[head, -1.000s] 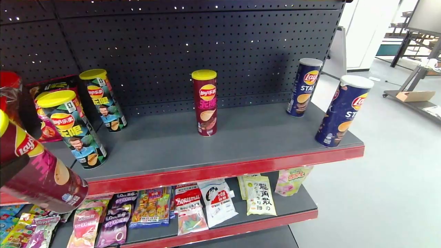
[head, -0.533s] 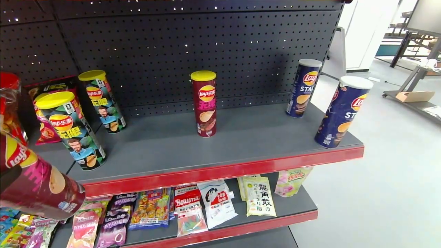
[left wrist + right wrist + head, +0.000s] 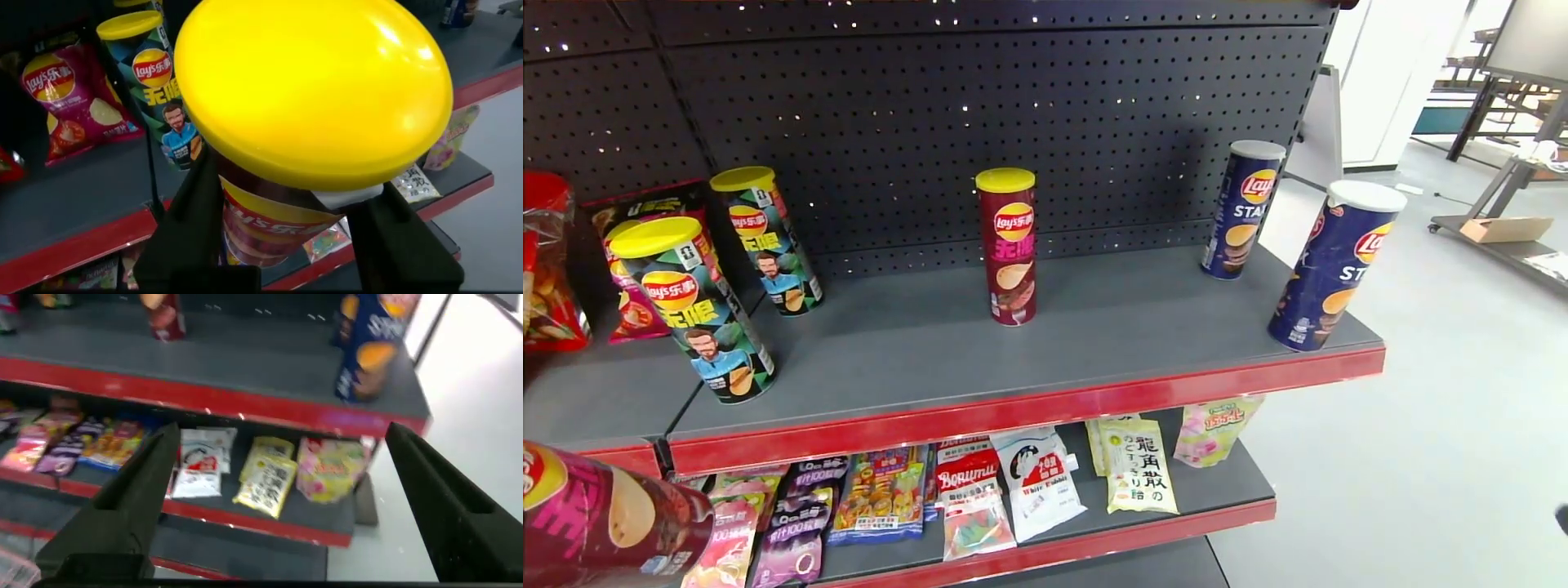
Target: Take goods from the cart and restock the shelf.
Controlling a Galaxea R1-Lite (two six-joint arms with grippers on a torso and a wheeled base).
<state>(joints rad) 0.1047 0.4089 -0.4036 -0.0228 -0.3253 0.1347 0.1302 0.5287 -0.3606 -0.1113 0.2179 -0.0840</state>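
Observation:
My left gripper (image 3: 286, 245) is shut on a maroon chip can with a yellow lid (image 3: 315, 82), one dark finger on each side of its body. In the head view this can (image 3: 596, 523) lies tilted at the lower left, below the front edge of the grey shelf (image 3: 1029, 408). A matching maroon can (image 3: 1009, 245) stands at the shelf's middle. Two green cans (image 3: 690, 306) stand on the left and two blue cans (image 3: 1331, 265) on the right. My right gripper (image 3: 286, 506) is open and holds nothing, hanging in front of the lower shelf.
Snack bags (image 3: 980, 490) lie in a row on the lower shelf. Red chip bags (image 3: 637, 269) lean at the shelf's far left against the black pegboard (image 3: 1013, 106). Open grey floor (image 3: 1421, 425) stretches to the right, with a low trolley (image 3: 1503, 233) beyond.
The maroon can in my left gripper has dropped down and to the left, from in front of the shelf's left end to below its red edge.

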